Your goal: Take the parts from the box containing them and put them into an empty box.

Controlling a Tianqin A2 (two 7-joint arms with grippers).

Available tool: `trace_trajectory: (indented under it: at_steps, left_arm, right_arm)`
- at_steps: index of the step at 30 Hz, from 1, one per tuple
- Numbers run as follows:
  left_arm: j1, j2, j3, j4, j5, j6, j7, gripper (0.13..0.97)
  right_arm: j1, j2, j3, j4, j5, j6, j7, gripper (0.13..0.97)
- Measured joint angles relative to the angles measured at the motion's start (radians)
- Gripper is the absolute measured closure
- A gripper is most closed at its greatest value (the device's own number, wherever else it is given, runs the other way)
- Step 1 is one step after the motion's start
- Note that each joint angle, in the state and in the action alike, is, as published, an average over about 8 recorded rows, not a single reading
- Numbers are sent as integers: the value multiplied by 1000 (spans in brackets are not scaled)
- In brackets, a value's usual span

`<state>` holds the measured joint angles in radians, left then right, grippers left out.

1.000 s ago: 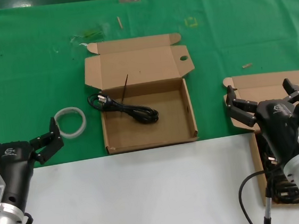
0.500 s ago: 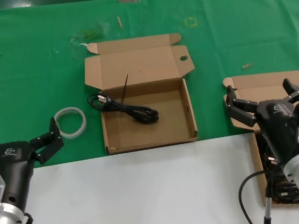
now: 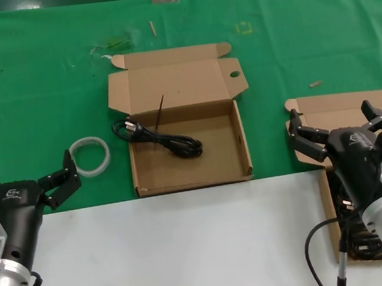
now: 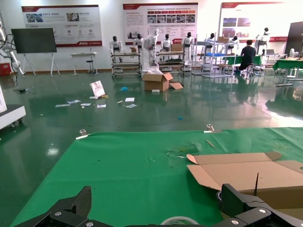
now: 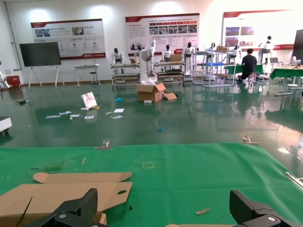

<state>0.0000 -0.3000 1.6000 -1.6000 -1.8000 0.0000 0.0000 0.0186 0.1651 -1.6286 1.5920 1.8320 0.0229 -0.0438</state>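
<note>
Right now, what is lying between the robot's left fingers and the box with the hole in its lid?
In the head view, a white ring of tubing lies on the green cloth between the left gripper and that box.

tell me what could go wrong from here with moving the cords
1. The black power cord in the brown cardboard box with the oval-holed lid hangs its plug over the wall, so it may slip out or snag.
2. The open right gripper hides much of the brown plain-lidded box, so picking its cords is awkward.
3. The open left gripper sits near the white tubing ring and could nudge it.
</note>
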Motion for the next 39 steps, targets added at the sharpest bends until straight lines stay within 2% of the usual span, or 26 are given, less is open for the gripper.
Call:
trace_trajectory:
  at_steps: [39]
  left_arm:
    - [0, 0, 0, 0, 0, 0, 0, 132]
  right_arm:
    - [0, 0, 0, 0, 0, 0, 0, 129]
